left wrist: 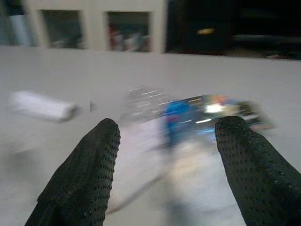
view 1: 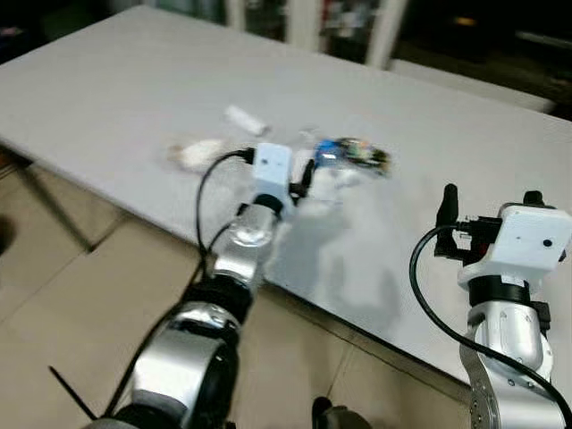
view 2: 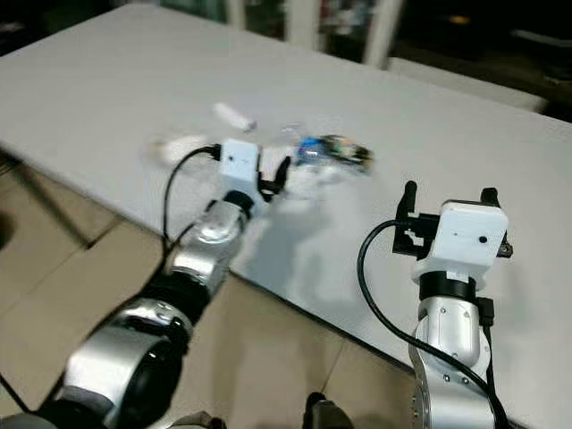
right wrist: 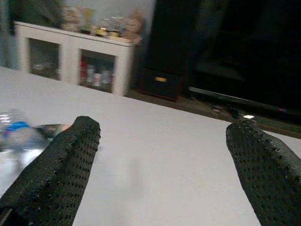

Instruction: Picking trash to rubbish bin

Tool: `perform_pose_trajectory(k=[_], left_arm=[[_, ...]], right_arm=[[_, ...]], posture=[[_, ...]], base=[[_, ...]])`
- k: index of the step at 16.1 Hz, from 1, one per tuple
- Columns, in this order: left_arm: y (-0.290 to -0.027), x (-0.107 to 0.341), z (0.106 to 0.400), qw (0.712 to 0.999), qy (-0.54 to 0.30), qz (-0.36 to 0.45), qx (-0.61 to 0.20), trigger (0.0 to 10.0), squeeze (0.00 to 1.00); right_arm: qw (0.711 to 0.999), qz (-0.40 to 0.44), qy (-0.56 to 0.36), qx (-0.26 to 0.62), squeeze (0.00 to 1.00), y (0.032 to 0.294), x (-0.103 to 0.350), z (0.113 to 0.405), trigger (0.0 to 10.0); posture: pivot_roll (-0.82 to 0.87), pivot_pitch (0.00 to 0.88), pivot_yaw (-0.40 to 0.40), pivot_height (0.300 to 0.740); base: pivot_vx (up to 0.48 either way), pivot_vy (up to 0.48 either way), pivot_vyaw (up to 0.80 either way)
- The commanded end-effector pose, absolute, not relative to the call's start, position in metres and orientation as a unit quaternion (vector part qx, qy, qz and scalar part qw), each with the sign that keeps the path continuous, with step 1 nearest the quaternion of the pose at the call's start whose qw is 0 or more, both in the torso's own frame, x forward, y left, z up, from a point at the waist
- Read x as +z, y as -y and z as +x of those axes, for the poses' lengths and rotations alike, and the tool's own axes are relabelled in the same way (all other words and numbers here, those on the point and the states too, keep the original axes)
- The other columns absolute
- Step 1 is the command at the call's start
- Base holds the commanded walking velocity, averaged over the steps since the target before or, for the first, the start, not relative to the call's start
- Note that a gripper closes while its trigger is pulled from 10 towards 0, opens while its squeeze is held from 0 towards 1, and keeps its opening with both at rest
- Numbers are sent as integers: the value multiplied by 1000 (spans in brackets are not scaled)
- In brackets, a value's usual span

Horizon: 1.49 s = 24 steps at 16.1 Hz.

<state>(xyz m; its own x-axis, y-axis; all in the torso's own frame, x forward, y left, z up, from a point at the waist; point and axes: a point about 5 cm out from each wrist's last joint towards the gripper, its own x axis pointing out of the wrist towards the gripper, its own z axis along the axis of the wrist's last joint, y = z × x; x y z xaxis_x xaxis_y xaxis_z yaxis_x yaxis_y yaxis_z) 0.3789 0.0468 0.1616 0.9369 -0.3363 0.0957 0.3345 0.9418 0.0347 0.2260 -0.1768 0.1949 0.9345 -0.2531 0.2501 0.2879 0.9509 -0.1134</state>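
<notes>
The left gripper (view 1: pixel 308 175) stood open and empty at the crumpled plastic bottle (view 1: pixel 344 161), lying near the surface's (view 1: pixel 107 98) middle. It should straddle the bottle squarely before closing. The right gripper (view 1: pixel 487 201) hovered open, empty, well apart, over bare surface offering room.

On the table (view 1: pixel 107 98), a plastic bottle (view 1: pixel 335 161) lies beside a wrapper (view 1: pixel 368 155) to its right; 2 paper scraps (view 1: pixel 198 154) lie left, a cabinet (right wrist: pixel 70 52) beyond.
</notes>
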Motion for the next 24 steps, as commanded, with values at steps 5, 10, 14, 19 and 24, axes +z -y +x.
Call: perform_pose_trajectory(k=[5, 10, 14, 19, 24], left_arm=[[-43, 166, 377, 982, 49, -2, -182, 10000, 0], [-44, 172, 377, 983, 55, -13, -175, 10000, 0], [-47, 172, 378, 983, 52, -10, -175, 10000, 0], [-47, 176, 378, 982, 56, -4, -178, 10000, 0], [-46, 176, 377, 983, 59, -4, -175, 10000, 0]], right_arm=[[982, -77, 111, -133, 0, 180, 192, 225, 10000], [982, -77, 109, -131, 0, 179, 192, 223, 10000], [983, -77, 107, -130, 0, 179, 190, 222, 10000], [984, -75, 100, -130, 0, 178, 187, 220, 10000], [984, -75, 96, -128, 0, 178, 185, 221, 10000]], posture=[[-13, 96, -23, 740], [-24, 99, -20, 740], [-25, 101, -16, 740], [-24, 105, -11, 740], [-20, 100, -11, 740]], base=[[0, 0, -480], [0, 0, 0], [385, 0, 0], [434, 0, 0], [80, 0, 0]])
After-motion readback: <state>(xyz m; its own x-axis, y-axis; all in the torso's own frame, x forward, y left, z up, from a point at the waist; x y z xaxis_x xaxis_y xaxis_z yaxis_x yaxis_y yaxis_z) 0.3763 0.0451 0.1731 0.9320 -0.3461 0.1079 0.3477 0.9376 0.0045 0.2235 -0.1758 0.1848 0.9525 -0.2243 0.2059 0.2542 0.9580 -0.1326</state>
